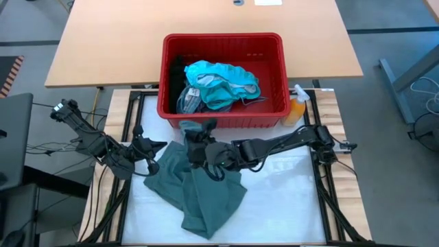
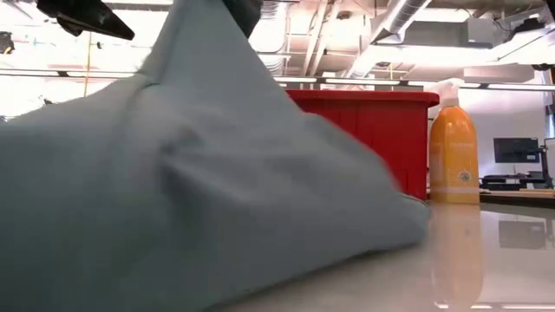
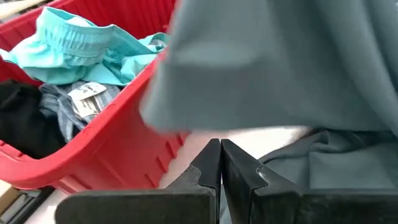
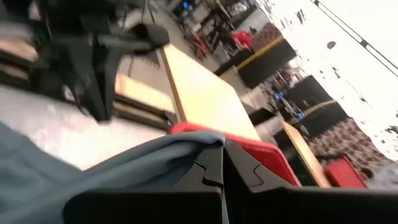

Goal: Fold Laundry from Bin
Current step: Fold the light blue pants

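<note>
The grey-green garment (image 1: 202, 189) lay spread on the white table top (image 1: 288, 206) just in front of the red bin (image 1: 223, 44). Its long axis ran from the bin's near wall toward the table's front edge, with one end drawn up into a peak beside that wall and the loose end trailing forward. In the low view the cloth (image 2: 173, 191) rose like a tent, its top lifted out of sight.

The right gripper (image 1: 199, 140) was at that raised end, fingers closed on a fold of the garment (image 4: 155, 162), which draped across them in the right wrist view. The left gripper (image 1: 156, 147) hung just beside the cloth's left edge, fingers (image 3: 208, 165) pressed together with nothing between them; the garment (image 3: 273, 68) hung ahead of it and the bin (image 3: 118, 155) stood close by.

Inside the bin lay a teal garment (image 1: 223, 82), a blue-grey striped cloth (image 1: 188, 99) and something black (image 1: 177, 68). An orange spray bottle (image 1: 296, 108) stood at the bin's right near corner.

A tan wooden table (image 1: 89, 48) lay under and behind the bin. The room beyond showed ceiling pipes (image 2: 408, 17) and a monitor (image 2: 514, 149) on a desk.
</note>
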You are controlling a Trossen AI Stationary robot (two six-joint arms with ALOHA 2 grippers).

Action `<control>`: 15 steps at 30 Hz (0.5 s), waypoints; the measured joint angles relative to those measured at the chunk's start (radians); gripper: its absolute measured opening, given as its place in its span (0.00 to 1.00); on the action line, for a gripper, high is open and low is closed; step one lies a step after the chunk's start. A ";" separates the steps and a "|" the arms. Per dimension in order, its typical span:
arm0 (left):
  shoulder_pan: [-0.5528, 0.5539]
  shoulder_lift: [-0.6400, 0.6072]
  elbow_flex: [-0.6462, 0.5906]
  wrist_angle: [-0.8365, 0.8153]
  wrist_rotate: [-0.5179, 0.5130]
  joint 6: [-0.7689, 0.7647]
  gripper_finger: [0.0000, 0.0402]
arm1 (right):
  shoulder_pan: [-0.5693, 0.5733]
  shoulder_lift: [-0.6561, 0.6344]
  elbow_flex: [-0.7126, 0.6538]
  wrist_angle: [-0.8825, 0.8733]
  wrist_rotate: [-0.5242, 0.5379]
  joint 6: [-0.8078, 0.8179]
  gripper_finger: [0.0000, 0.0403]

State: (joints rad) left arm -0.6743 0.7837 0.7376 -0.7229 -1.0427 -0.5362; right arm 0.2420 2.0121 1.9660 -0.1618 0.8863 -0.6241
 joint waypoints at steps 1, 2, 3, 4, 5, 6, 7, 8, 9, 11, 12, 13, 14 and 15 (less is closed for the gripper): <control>0.000 0.000 0.000 0.000 -0.001 0.000 0.00 | -0.001 0.000 0.007 -0.003 -0.016 0.001 0.04; 0.000 0.000 0.000 0.000 -0.001 -0.002 0.00 | -0.001 0.002 0.009 -0.006 -0.041 0.003 0.04; 0.000 0.000 0.000 -0.003 -0.001 -0.006 0.00 | -0.001 0.003 0.009 -0.007 -0.075 0.013 0.04; 0.000 0.000 0.000 -0.004 -0.001 -0.009 0.00 | -0.002 0.004 0.009 -0.011 -0.107 0.035 0.04; 0.000 0.000 0.000 -0.004 0.000 -0.013 0.00 | -0.005 0.005 0.009 -0.017 -0.142 0.064 0.04; 0.000 0.000 0.000 -0.004 0.000 -0.017 0.00 | -0.010 0.008 0.008 -0.021 -0.181 0.095 0.04; 0.000 0.000 0.000 -0.005 -0.001 -0.018 0.00 | -0.015 0.022 0.007 -0.012 -0.220 0.126 0.04; 0.000 0.000 0.000 -0.004 -0.003 -0.018 0.00 | -0.019 0.031 0.007 -0.004 -0.250 0.146 0.04; 0.000 0.000 0.000 -0.004 -0.009 -0.018 0.00 | -0.021 0.037 0.007 -0.010 -0.271 0.151 0.04; 0.000 0.000 0.000 -0.006 -0.017 -0.018 0.00 | -0.029 0.083 0.005 0.008 -0.333 0.150 0.05; 0.000 -0.002 0.000 -0.009 -0.019 -0.018 0.00 | -0.033 0.103 0.006 0.042 -0.368 0.148 0.06; 0.000 -0.004 0.000 -0.014 -0.018 -0.018 0.00 | -0.035 0.117 0.004 0.042 -0.382 0.141 0.08; 0.000 -0.007 0.000 -0.021 -0.018 -0.019 0.00 | -0.035 0.141 0.002 0.047 -0.394 0.135 0.11; 0.000 -0.013 0.001 -0.034 -0.019 -0.026 0.00 | -0.035 0.167 0.006 0.087 -0.412 0.131 0.14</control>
State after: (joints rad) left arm -0.6739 0.7710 0.7383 -0.7573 -1.0622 -0.5626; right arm 0.2070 2.1790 1.9718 -0.0751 0.4740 -0.4932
